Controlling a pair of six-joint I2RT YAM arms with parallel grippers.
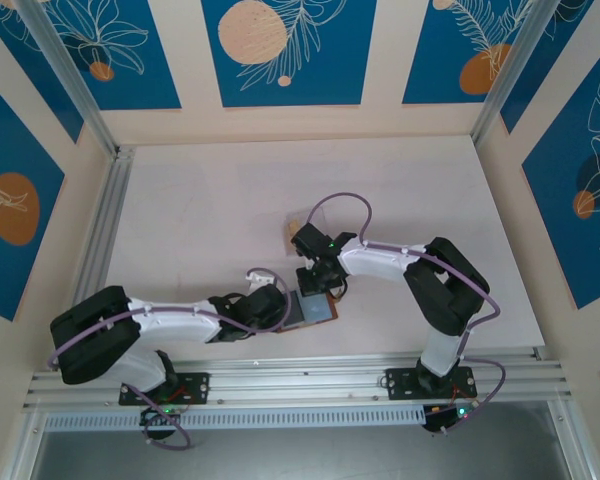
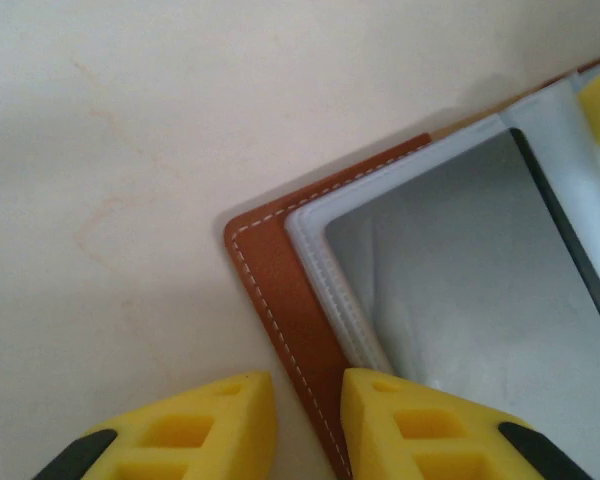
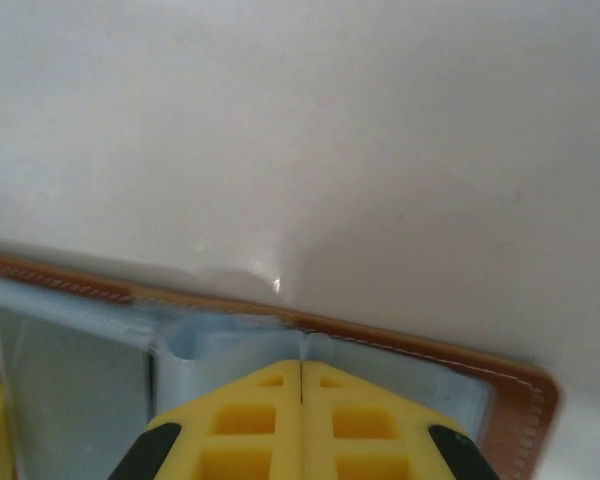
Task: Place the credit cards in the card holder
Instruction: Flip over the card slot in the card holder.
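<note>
The card holder [image 1: 318, 310] is lying open and flat on the tabletop [image 1: 210, 200], near the arm bases and between the two arms, with its blue-grey lining facing up. In the top view its long axis is running roughly left to right, so one short end is pointing toward each arm.

The left gripper [image 1: 286, 312] is sitting at the left end. In the left wrist view its fingers [image 2: 420, 425] are standing partly apart. The brown stitched border is passing through the gap with bare tabletop showing beside it, so this gripper is open and is not pinching anything. One finger is lying over the corner of the lining and seems to be pressing it down.

The right gripper [image 1: 325, 290] is reaching in from the far side. Its fingers [image 3: 250, 420] are closed nearly together, with the tips pinching the middle fold of the lining, and I am seeing no card between them.

A small tan shape [image 1: 296, 230], probably one of the credit cards, is lying beyond the right gripper, farther from the bases. The right arm is nearer to it, so I am judging that this arm must go away from the card holder toward the far side to fetch it.
</note>
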